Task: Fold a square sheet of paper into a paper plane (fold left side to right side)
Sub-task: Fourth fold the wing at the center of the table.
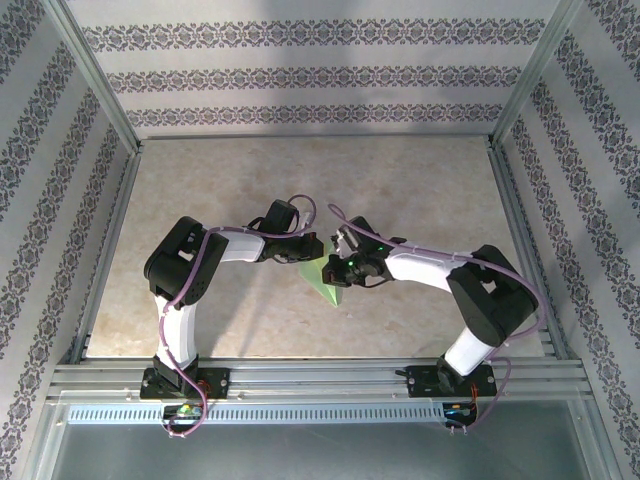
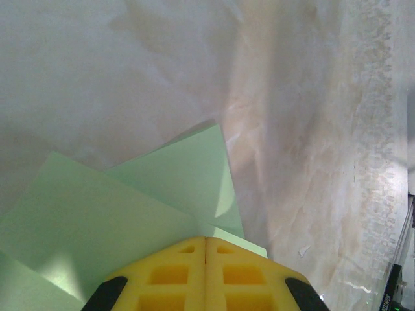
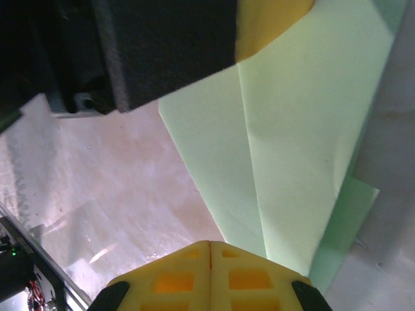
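You see the pale green paper plane (image 1: 326, 283) held mid-counter (image 1: 250, 190), creased lengthwise, with its sharp tip pointing near. The left fingers (image 2: 175, 272) and right fingers (image 3: 175, 278) are each pressed together on it.

Pale green paper plane (image 3: 292, 129), mottled beige table (image 1: 250, 180), floral-striped walls (image 1: 300, 70)

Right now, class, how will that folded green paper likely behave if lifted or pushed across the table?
The folded green paper looks thin, so it probably flops when lifted. Its creases may stiffen it slightly. Pushed across the smooth table, it likely slides easily.
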